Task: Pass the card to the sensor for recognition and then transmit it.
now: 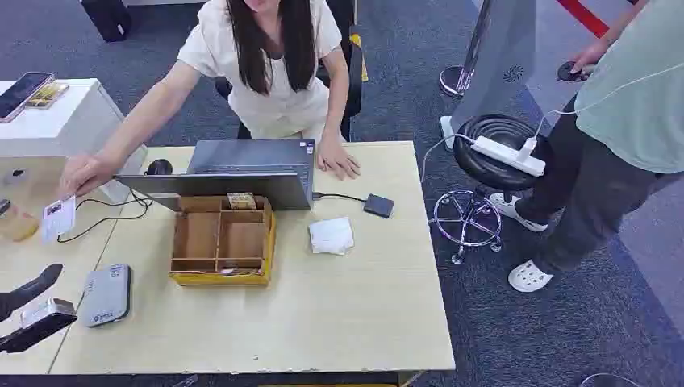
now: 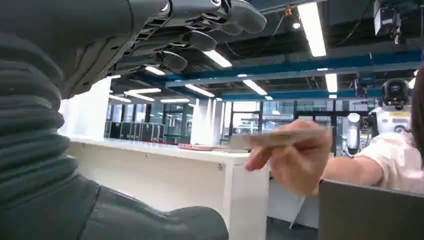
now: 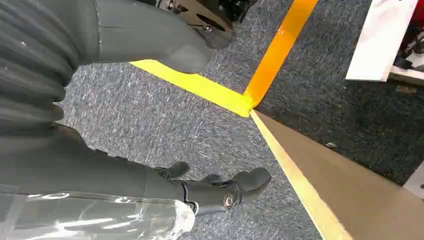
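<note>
Card (image 1: pixel 58 217) sits in a person's hand (image 1: pixel 84 172) past our surface's (image 1: pixel 339 314) left edge. Below it our left hand (image 1: pixel 28 310) waits, fingers apart, holding nothing, beside the grey sensor (image 1: pixel 106 295). Rightward, a wooden box, a laptop and a white tissue on the tabletop; our right hand (image 3: pixel 165 125) hangs empty, fingers spread.

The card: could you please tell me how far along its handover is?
Nothing looks done yet. A person's hand holds the card out toward the robot's empty left hand. Taking it, presenting it to the grey sensor and passing it on remain.
</note>
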